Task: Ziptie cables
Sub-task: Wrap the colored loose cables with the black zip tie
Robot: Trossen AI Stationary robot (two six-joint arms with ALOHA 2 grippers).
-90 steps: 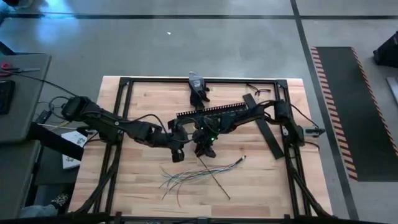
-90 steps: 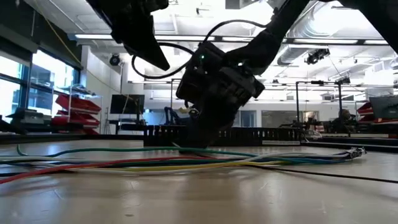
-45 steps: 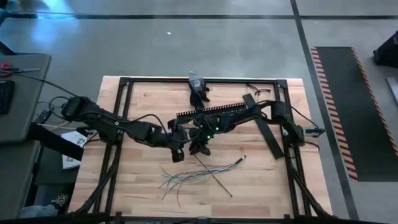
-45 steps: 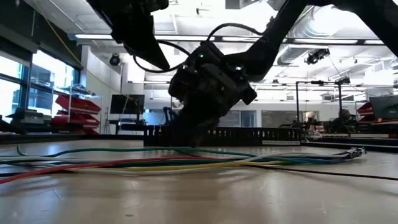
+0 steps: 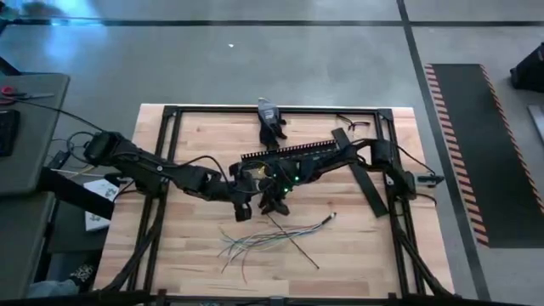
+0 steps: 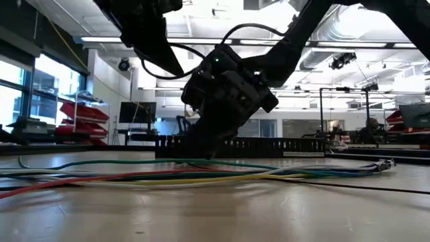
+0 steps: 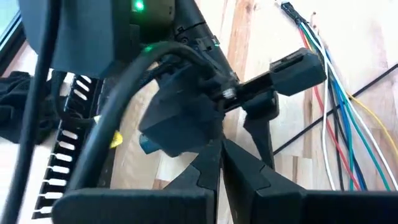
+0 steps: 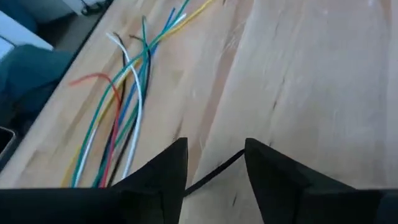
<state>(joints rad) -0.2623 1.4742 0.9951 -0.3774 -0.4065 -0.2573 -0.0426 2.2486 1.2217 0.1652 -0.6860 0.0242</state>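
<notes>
The cables [image 5: 272,240] lie as a loose bundle of thin coloured and pale wires on the wooden table, near its front middle; they also show in the low view [image 6: 168,176] and the right wrist view [image 8: 124,106]. A thin dark strip [image 5: 293,242] lies slanted across them. My right gripper [image 5: 272,204] stands open just above the table at the strip's far end [image 8: 217,169], one finger on either side of it. My left gripper [image 5: 241,206] is shut, empty and raised off the table, close by on the right gripper's left side [image 7: 221,146]. My right gripper slants down toward the table, with the strip's far end [image 8: 214,173] lying flat on the wood between its open fingers. I cannot tell whether either finger touches the strip.
A long black comb-edged duct [image 5: 293,151] lies just behind both grippers. A flat black lid strip [image 5: 364,174] lies at the right. A grey-and-black glove sits at the far edge. Black frame rails [image 5: 161,170] run along the table's sides.
My right gripper has shifted a little toward the table's left, closer to my left gripper, and has tipped its fingers further that way. It has stayed low over the strip's far end.
</notes>
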